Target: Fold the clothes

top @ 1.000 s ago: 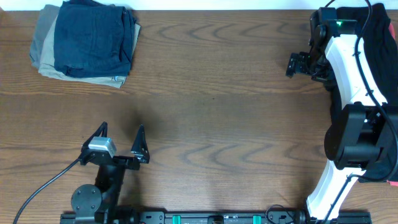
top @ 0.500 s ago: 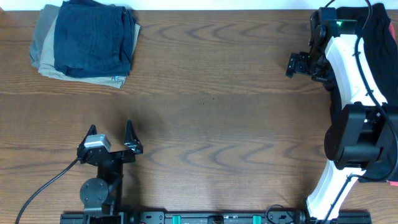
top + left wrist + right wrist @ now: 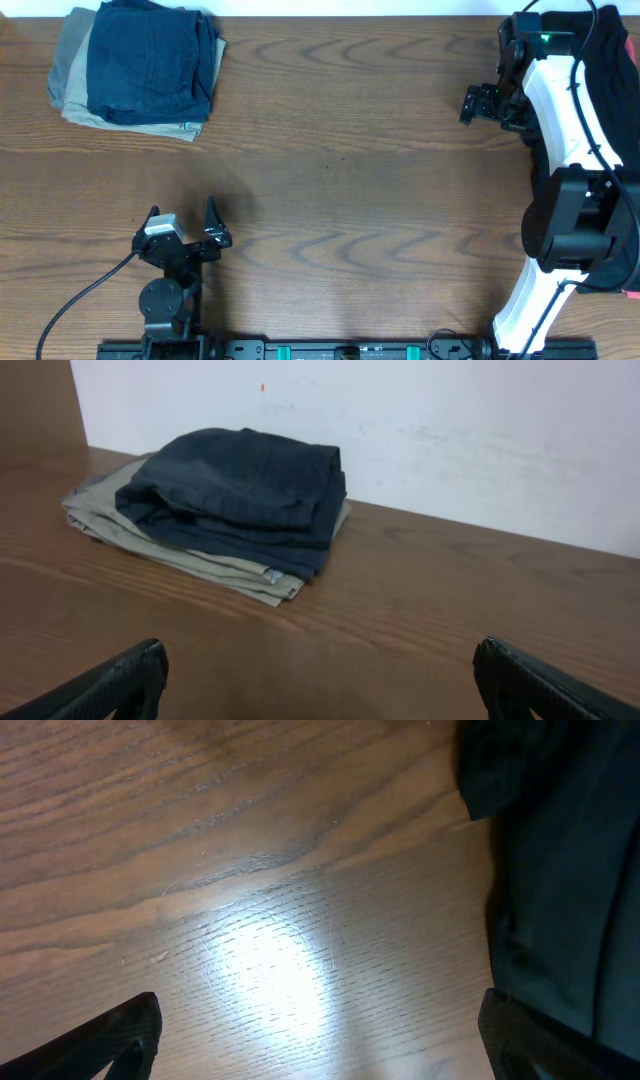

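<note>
Open wood stretched between the two arms across the middle of the surface (image 3: 340, 150), so I had wide room to move. The folded stack (image 3: 135, 65) sat at the far left corner, close to the far edge. Its navy shorts (image 3: 245, 480) lay on top, soft and creased, and the khaki shorts (image 3: 215, 565) beneath showed a flat hem on the near side. A dark cloth (image 3: 610, 45) lay bunched along the far right edge, partly under the right arm (image 3: 560, 100).

The left pincer (image 3: 182, 210) hovered near the near-left edge, jaws spread wide, gripping nothing. The right pincer (image 3: 468, 104), just left of the dark cloth, gaped wide as well, and it was empty.

The surface was brown wood grain with a glossy glare. A plain white wall (image 3: 450, 430) stood behind it.
</note>
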